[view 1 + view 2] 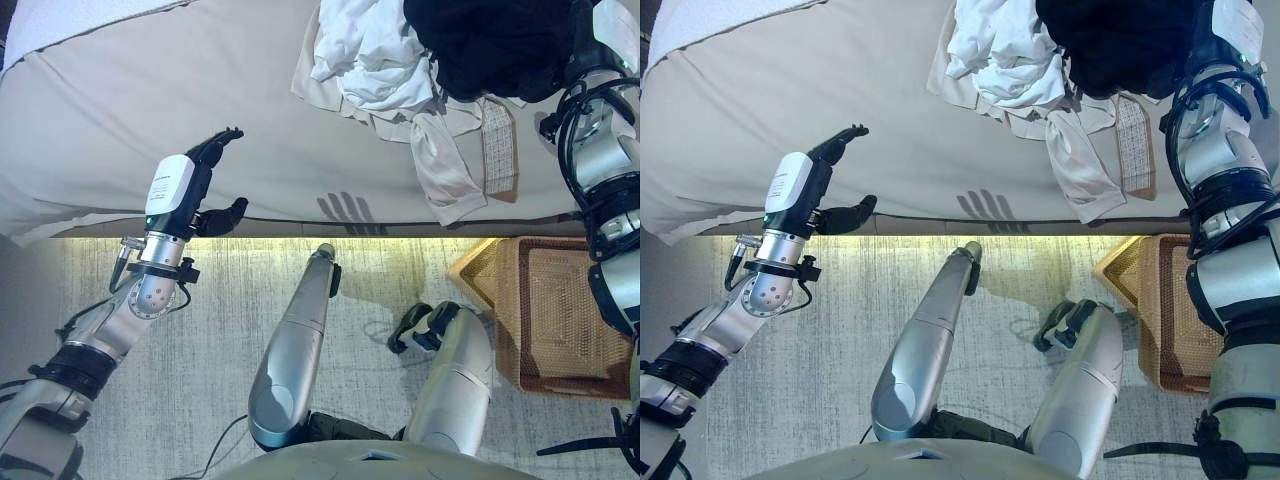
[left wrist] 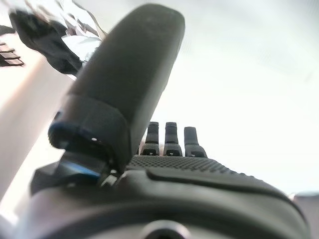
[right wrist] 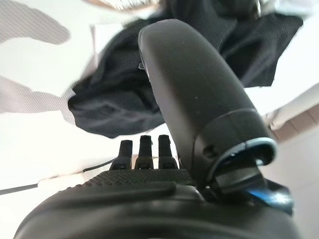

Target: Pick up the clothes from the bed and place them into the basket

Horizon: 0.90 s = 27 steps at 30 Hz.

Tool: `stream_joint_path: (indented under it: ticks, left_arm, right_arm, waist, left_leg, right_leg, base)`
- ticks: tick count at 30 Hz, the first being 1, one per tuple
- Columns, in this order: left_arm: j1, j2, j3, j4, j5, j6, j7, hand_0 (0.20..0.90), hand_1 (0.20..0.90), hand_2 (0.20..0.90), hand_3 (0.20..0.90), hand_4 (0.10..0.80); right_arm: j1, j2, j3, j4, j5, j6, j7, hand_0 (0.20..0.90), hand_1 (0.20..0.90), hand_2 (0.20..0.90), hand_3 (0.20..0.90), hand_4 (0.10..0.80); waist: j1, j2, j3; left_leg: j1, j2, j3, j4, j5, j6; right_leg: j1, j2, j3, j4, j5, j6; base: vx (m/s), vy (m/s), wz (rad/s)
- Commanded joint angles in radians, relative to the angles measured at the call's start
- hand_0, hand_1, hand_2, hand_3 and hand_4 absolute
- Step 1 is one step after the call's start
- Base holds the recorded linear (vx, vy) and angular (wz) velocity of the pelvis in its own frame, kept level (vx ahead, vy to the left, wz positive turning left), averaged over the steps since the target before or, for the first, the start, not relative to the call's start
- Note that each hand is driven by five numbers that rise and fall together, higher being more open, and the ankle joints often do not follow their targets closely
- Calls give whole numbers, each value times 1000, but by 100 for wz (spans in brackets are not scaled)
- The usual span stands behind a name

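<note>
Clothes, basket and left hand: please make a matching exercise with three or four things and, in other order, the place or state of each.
Things:
1. black garment
2. white clothes
3. basket
4. left hand

Places or states:
a. on the floor beside the bed
b. open, holding nothing, above bare bed sheet
c. heaped on the bed, nearest the right arm
d. crumpled on the bed, one piece hanging toward the bed's edge

Pairs: 1-c, 2-d, 3-a, 4-b

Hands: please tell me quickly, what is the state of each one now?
Left hand: open, holding nothing, above the bare bed.
Right hand: open, holding nothing, close to the black garment.
</note>
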Motion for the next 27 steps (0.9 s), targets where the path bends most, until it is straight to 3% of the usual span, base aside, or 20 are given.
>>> stream_joint_path:
  ticks: [1, 3, 12, 22, 23, 24, 26, 27]
  left_arm:
    - [-14, 69, 153, -108, 38, -62, 138, 900, 900, 900, 900, 800]
    - [-37, 88, 162, -138, 36, -82, 152, 900, 900, 900, 900, 800]
    - [-141, 106, 134, -268, -201, -210, -94, 900, 900, 900, 900, 800]
    - [-109, 92, 130, -337, -284, -257, -214, 900, 900, 900, 900, 800]
    - [-96, 95, 130, -349, -284, -265, -221, 900, 900, 900, 900, 800]
    - [-91, 97, 128, -352, -282, -272, -221, 900, 900, 900, 900, 800]
    - [-83, 98, 127, -358, -271, -278, -212, 900, 900, 900, 900, 800]
    - [-79, 100, 127, -361, -270, -279, -207, 900, 900, 900, 900, 800]
  right_arm:
    - [-176, -60, 67, -43, 28, -15, -32, 900, 900, 900, 900, 800]
    - [-187, -61, 73, -41, 41, -6, -28, 900, 900, 900, 900, 800]
    - [-276, -50, 97, 79, 166, -28, 52, 900, 900, 900, 900, 800]
    - [-339, -54, 127, 125, 212, -29, 65, 900, 900, 900, 900, 800]
    - [-353, -54, 129, 136, 227, -25, 62, 728, 728, 728, 700, 600]
    - [-358, -54, 132, 142, 230, -25, 65, 641, 641, 641, 598, 498]
    - [-368, -52, 138, 154, 227, -24, 67, 300, 300, 300, 200, 100]
    - [-373, -53, 144, 164, 226, -28, 71, 300, 300, 300, 200, 100]
  waist:
    - [27, -12, -51]
    - [29, -16, -49]
    - [49, -13, -47]
    - [67, -12, -39]
    - [71, -10, -39]
    - [72, -9, -39]
    - [73, -7, -39]
    - [74, -6, -39]
  left_leg:
    - [1, -56, 113, 141, -154, 125]
    - [-17, -57, 110, 155, -155, 126]
    - [-102, -62, 107, 225, -151, 122]
    - [-156, -60, 107, 256, -144, 115]
    - [-161, -57, 108, 254, -138, 114]
    - [-164, -56, 108, 253, -136, 113]
    - [-167, -54, 106, 252, -132, 111]
    - [-168, -54, 106, 252, -130, 110]
  right_leg:
    - [-38, 96, -33, -5, 84, -47]
    - [-55, 94, -34, 11, 82, -46]
    - [-122, 74, -37, 80, 79, -38]
    - [-170, 57, -56, 124, 82, -18]
    - [-176, 55, -59, 127, 85, -13]
    - [-178, 55, -60, 128, 86, -11]
    - [-182, 54, -62, 129, 89, -8]
    - [-183, 54, -62, 131, 90, -6]
  base:
    - [20, -60, 7]
    - [22, -81, 5]
    - [30, -58, 10]
    - [27, -37, 6]
    - [6, -39, 6]
    - [7, -43, 6]
    - [0, -19, 7]
    - [-5, -14, 6]
